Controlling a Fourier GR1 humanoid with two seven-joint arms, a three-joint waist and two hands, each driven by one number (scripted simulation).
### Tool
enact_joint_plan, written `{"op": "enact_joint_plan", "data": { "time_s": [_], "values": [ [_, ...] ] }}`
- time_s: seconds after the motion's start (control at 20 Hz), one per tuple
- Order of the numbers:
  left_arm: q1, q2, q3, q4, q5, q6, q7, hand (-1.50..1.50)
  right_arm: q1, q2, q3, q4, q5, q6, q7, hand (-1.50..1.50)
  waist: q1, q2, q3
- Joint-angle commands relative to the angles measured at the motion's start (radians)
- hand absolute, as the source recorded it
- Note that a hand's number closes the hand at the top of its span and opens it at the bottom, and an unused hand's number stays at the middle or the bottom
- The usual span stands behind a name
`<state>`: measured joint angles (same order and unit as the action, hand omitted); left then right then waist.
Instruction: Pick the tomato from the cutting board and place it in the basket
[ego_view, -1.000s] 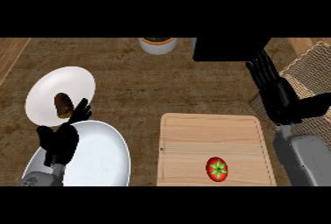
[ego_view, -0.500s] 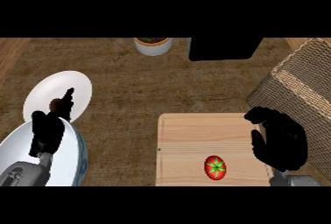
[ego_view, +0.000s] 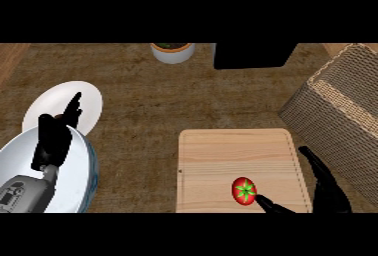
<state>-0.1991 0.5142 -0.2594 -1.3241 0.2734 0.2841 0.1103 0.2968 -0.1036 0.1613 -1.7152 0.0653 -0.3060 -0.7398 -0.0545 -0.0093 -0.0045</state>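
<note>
A red tomato (ego_view: 244, 191) with a green star-shaped stem lies near the front edge of the light wooden cutting board (ego_view: 236, 150). My right hand (ego_view: 325, 187) sits at the board's front right corner, open, with straight fingers pointing up and the thumb reaching toward the tomato without closing on it. The woven basket (ego_view: 339, 105) stands right of the board, its near wall showing. My left hand (ego_view: 57, 135) rests open at the left, fingers up, over the rims of a plate and a bowl.
A small white plate (ego_view: 87, 102) lies at the left, and a larger pale bowl with a blue outside overlaps it at the lower left. A white pot (ego_view: 172, 51) with a plant and a black box (ego_view: 251, 55) stand at the back.
My right hand has dropped lower and nearer, coming down beside the tomato with its fingers straightened. It has moved off the basket, so the basket shows more fully. The left hand has moved a little left and turned its fingers more upward.
</note>
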Motion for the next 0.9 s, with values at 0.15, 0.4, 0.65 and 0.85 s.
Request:
{"op": "enact_joint_plan", "data": {
  "time_s": [0.15, 0.4, 0.65, 0.85],
  "values": [
    [-0.002, 0.005, -0.001, 0.009, -0.010, -0.007, -0.004, 0.00, 0.264, -0.283, -0.055, -0.129, 0.300, -0.054, 0.245, -1.50, 0.003, 0.008, -0.006],
    [-0.038, 0.010, -0.005, -0.005, -0.005, -0.017, 0.043, 0.00, 0.430, -0.474, -0.012, -0.338, 0.357, 0.156, 0.444, -1.50, 0.019, 0.010, -0.005],
    [-0.037, -0.006, -0.007, -0.031, -0.009, -0.019, 0.061, 0.00, 0.577, -0.503, 0.037, -0.667, 0.382, 0.247, 0.661, -1.50, 0.036, 0.007, 0.001],
    [-0.104, -0.055, 0.007, 0.056, -0.052, -0.030, 0.048, 0.00, 0.537, -0.452, 0.079, -0.694, 0.440, 0.282, 0.749, -1.50, 0.041, 0.010, 0.004]
  ]
}}
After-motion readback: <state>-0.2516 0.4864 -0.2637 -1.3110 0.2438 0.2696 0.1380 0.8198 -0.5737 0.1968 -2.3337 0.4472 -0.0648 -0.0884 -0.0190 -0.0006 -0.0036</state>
